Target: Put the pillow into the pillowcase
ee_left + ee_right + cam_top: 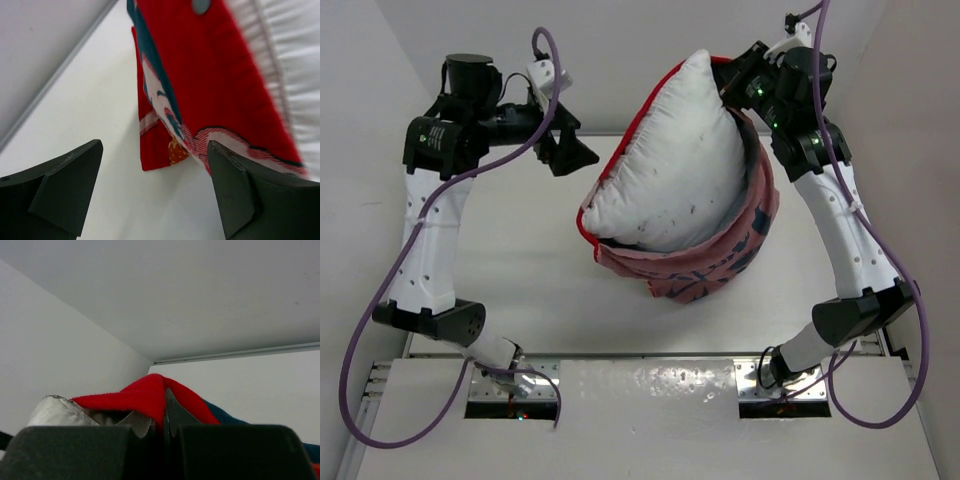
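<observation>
**Pillow partly in pillowcase, right gripper pinching the rim, left gripper open and off it**

Your right gripper (732,88) is up at the far right of the table (520,270). Its fingers are pressed together on a fold of the pillowcase (720,262) at its red edge. The right wrist view confirms it: red cloth is bunched up between the two closed tips, with a bit of dark blue behind.

The pillow (670,180) sits around the middle of the table, a little to the right, standing on end with one corner pointing up near your right gripper. Its lower and right parts are inside the pillowcase. The upper left face and the top corner are bare white, with a few dark specks low down. The pillowcase is gathered in folds around the bottom, pale pink side out with dark blue marks, and a red rim runs up the pillow's left edge and over the top.

Your left gripper (570,155) is to the left of the pillow, apart from it, with fingers spread wide and nothing between them. In the left wrist view the red printed cloth hangs just ahead of the open fingers and the white pillow is at the right edge. I can't tell whether the right finger brushes the cloth.
</observation>
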Available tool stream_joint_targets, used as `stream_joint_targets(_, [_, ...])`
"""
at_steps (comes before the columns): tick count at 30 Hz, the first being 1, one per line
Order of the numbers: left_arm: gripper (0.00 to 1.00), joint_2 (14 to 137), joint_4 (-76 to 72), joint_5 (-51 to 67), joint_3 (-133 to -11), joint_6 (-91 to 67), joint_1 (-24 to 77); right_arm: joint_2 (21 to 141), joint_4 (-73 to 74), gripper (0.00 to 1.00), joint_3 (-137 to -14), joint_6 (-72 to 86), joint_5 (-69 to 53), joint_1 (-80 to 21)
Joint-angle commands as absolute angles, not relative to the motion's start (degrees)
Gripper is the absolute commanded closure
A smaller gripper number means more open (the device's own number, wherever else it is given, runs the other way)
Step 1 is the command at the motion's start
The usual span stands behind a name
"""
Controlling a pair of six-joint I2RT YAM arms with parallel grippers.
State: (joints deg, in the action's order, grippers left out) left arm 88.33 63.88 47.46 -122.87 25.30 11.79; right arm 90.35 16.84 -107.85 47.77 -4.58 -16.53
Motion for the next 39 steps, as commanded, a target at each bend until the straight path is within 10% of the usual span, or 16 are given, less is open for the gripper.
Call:
stream_joint_targets(1, [0.15,86.5,62.8,51.6,-129.1,23.7,11.4,89.4,17.9,1.00,-107.4,44.4,-1.3,-16.2])
stream_joint_targets(39, [0.13,83.5,56.7,49.0,-115.9,14.8,12.7,91.1,20.7,1.00,-103.7,42.6,4.7,-15.6])
